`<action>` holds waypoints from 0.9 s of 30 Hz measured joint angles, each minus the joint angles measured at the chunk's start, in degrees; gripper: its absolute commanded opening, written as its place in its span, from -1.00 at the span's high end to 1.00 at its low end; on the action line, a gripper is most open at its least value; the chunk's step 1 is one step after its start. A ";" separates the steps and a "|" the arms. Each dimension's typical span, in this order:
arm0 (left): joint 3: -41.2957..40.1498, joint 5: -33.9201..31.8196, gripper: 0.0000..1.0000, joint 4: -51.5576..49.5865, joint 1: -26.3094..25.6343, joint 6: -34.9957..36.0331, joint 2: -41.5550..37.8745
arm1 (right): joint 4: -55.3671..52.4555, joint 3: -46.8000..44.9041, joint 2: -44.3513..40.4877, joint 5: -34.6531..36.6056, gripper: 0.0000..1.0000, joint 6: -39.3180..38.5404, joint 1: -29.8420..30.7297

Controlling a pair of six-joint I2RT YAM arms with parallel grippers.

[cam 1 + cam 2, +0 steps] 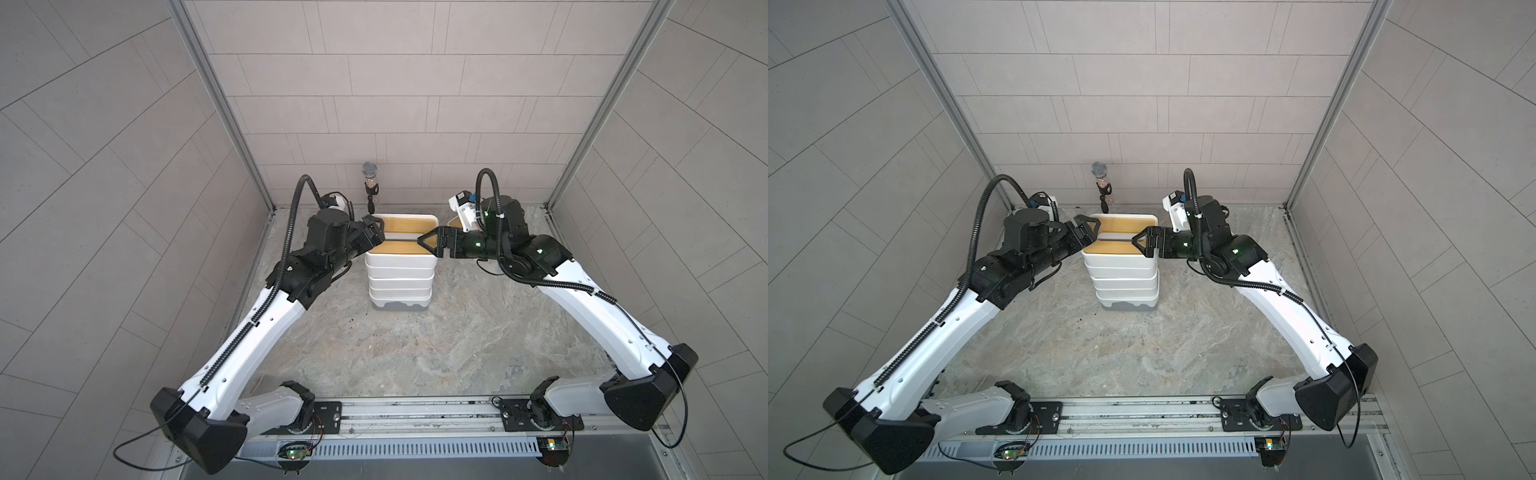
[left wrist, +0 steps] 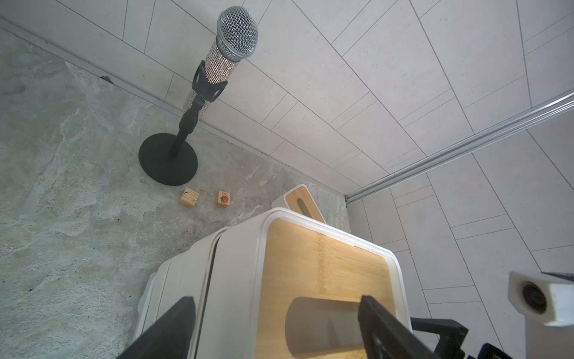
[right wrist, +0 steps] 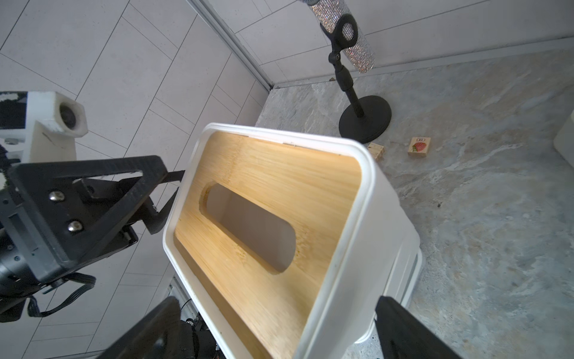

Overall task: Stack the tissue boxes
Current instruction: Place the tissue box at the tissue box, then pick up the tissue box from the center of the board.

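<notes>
Stack of tissue boxes at the back centre of the worktop, attended at both ends.

Left end effector and right end effector stand at opposite short ends of the bamboo-lidded top box, with jaws spread and no visible grip on anything. One further tan-lidded box lies apart behind the stack. The boxes appear hollow, stiff-shelled and probably light, with smooth walls that may slip. The rim at the short ends, or the edge of the oval slot, looks the surest hold. The tall stack would likely tip under side pressure, so any added box wants a level, gentle descent.
</notes>
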 measured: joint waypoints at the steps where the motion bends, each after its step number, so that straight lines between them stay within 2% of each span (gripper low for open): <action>1: 0.07 -0.17 -0.83 -0.59 0.24 0.28 -0.81 | -0.37 0.26 -0.24 0.11 -0.99 -0.24 -0.72; 10: 0.20 -0.02 -1.00 -4.50 2.64 2.43 -8.50 | -0.22 -0.37 -2.93 0.42 -0.99 -0.90 -13.55; 15: -0.98 2.19 -1.00 -6.86 4.42 5.03 -12.07 | 1.36 -3.19 -1.07 2.95 -0.99 -1.95 -20.06; 27: -11.17 4.31 -1.00 -12.48 5.38 8.00 -20.15 | 1.95 -0.28 21.09 10.73 -0.95 -9.90 -22.45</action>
